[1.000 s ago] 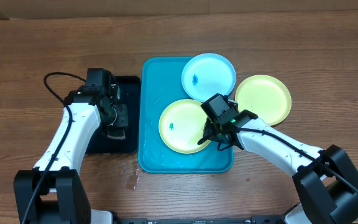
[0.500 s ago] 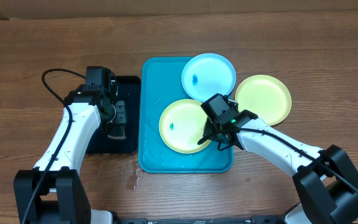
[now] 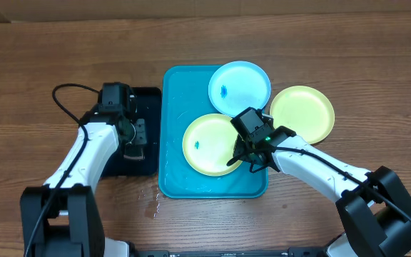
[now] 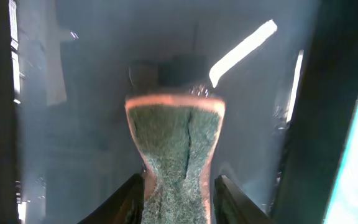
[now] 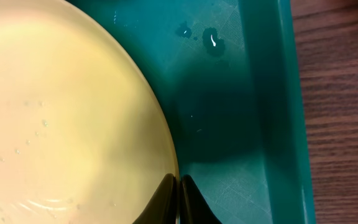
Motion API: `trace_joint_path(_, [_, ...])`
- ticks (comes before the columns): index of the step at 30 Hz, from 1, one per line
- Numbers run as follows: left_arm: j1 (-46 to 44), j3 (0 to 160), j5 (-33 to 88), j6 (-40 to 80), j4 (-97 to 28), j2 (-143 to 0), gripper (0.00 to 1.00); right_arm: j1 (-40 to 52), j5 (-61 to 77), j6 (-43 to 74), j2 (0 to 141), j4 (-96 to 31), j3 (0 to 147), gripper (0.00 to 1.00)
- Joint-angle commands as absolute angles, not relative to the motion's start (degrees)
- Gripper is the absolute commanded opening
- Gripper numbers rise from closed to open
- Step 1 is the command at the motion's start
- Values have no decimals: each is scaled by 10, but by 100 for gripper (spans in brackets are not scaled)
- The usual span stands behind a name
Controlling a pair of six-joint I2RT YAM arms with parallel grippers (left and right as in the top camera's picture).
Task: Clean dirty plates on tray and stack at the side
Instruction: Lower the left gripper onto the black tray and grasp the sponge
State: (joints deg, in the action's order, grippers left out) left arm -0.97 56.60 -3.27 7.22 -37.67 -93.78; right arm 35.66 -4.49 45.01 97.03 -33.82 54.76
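A brown wooden tabletop [image 3: 48,50] holds a big blue-green tray [image 3: 173,86] with a raised rim. One yellow-green plate [image 3: 205,146] lies flat inside the tray and has a small blue smudge and water drops on it. A light blue plate [image 3: 240,87], also smudged, sits on the tray's far right corner. A second yellow-green plate [image 3: 302,114] lies on the wood just right of the tray. A black tray [image 3: 148,96] sits just left of it. The right claw [image 5: 179,190] is closed tight on the rim of the plate inside the tray. The left claw [image 4: 179,193], over the black tray, squeezes a green sponge [image 4: 176,134].
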Motion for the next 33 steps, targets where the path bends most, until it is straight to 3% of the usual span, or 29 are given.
trace_joint_path(1, [-8,560,-30,65,-377,-959,38,359,-53,455,972,-334,562,5])
trace_joint_path(9, [-8,560,-30,79,-381,-984,34,359,-53,456,972,-334,562,5])
trace_joint_path(15, [-8,560,-14,79,-382,-984,15,359,-53,456,972,-333,562,5])
trace_joint_path(16, [-8,560,-8,79,-381,-984,4,359,-53,456,972,-333,562,5])
trace_joint_path(20, [-4,581,-18,77,-399,-981,4,359,-53,456,972,-333,562,5])
trace_joint_path(26, [8,632,-14,79,-437,-953,4,359,-53,456,972,-333,562,33])
trace_joint_path(33, [7,611,-28,72,-414,-954,4,359,-53,456,972,-333,562,35])
